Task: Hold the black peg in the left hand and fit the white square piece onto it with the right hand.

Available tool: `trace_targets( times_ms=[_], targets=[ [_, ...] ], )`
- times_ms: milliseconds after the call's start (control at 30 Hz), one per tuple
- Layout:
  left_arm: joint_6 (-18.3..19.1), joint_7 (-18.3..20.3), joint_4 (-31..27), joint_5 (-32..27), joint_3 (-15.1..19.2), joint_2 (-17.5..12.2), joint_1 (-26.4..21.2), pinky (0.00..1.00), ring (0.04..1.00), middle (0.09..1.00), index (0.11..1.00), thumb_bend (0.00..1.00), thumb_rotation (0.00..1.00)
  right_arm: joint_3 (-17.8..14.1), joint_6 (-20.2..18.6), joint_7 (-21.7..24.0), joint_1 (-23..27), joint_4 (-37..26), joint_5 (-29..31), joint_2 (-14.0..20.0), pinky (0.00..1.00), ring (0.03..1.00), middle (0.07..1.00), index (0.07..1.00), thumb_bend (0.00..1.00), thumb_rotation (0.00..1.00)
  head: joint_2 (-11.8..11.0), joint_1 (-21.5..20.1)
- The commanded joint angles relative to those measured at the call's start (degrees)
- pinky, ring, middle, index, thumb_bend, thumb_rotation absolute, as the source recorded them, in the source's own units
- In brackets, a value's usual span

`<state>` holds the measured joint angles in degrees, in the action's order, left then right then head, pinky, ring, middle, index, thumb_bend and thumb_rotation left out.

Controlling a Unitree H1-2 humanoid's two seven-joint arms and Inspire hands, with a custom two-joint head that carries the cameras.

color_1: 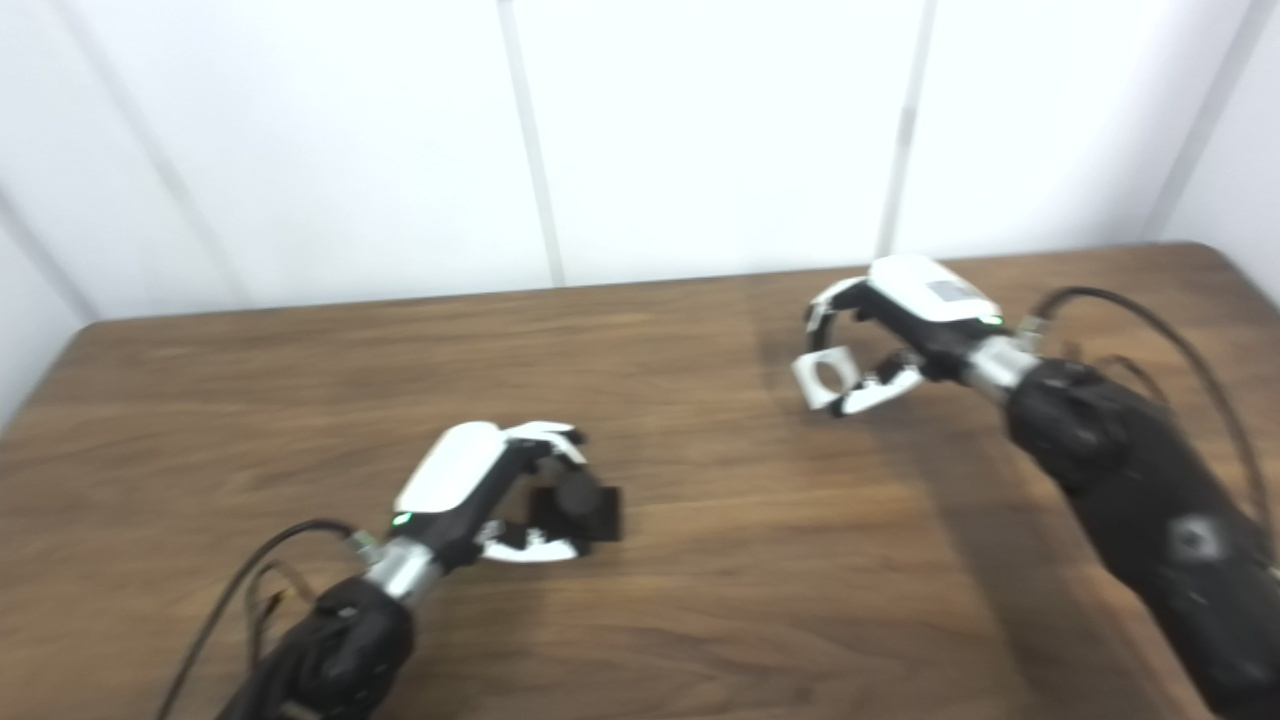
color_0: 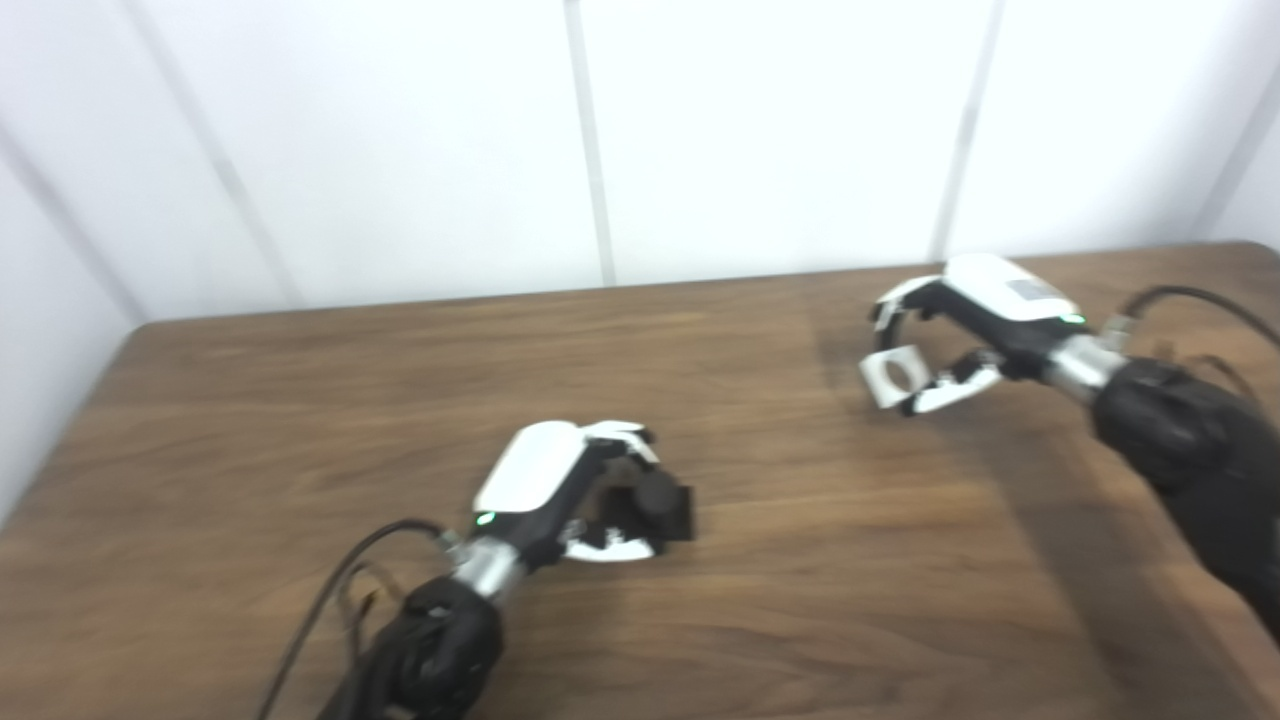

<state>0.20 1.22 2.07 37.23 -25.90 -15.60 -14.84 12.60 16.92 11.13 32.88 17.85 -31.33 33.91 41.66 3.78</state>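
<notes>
Brown wood-grain table (color_0: 300,400) fills the lower two thirds of the frame beneath a pale panelled wall (color_0: 400,150), and over it I have both parts in hand. Low and left of centre, my left hand (color_0: 585,495) is curled around the black peg (color_0: 665,510), whose dark blocky end juts out toward the right past my fingertips; whether it clears the tabletop or rests on it I cannot tell through the blur. In the upper right of the frame, my right hand (color_1: 880,345) pinches the white square piece (color_1: 824,377) between fingers above and thumb below, with its round hole facing roughly down and to the left, toward the peg. The two parts are well apart, with a broad stretch of bare wood between them. As I judge it, the picking up is done: each hand has its own part and nothing belonging to the task lies loose on the table. What is left is the main work, which is to bring the piece down and left across the frame, line its hole up with the jutting end of the peg, and push it on. The peg's exact angle is too smeared to read, so the alignment remains an open question.
</notes>
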Motion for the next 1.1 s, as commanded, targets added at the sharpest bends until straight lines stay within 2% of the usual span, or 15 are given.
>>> trace_targets(
  times_ms=[0,167,433,667,1067],
  targets=[
    [2.1,5.0,3.4,1.6,-2.7,0.7,1.8,0.60,0.748,0.796,0.491,0.51,0.09,-1.6,0.7,-1.1,1.7,-4.1,1.6,-0.1,0.64,0.770,0.730,0.481,0.52,0.13,0.1,0.1],
    [2.0,5.0,4.0,1.8,-2.6,0.7,1.5,0.61,0.757,0.802,0.491,0.51,0.09,-2.4,-0.6,0.4,0.3,-10.6,3.3,-1.5,0.64,0.778,0.737,0.481,0.52,0.13,0.0,-0.5],
    [2.2,4.9,4.3,2.0,-2.6,0.7,1.3,0.61,0.749,0.805,0.491,0.51,0.09,-1.6,-3.4,4.1,-0.5,-20.4,4.0,-4.4,0.63,0.767,0.734,0.480,0.52,0.14,0.0,-0.8],
    [2.4,5.1,4.1,1.8,-2.6,0.9,1.3,0.61,0.749,0.805,0.492,0.51,0.09,0.1,-9.0,9.2,-0.8,-30.5,1.6,-7.8,0.64,0.800,0.742,0.479,0.52,0.14,0.2,-1.4],
    [3.0,5.5,4.2,1.9,-2.8,1.0,1.1,0.61,0.752,0.808,0.493,0.51,0.09,3.9,-11.9,14.6,0.2,-34.9,0.6,-12.9,0.68,0.833,0.757,0.479,0.52,0.14,0.6,-1.5]
  ],
)
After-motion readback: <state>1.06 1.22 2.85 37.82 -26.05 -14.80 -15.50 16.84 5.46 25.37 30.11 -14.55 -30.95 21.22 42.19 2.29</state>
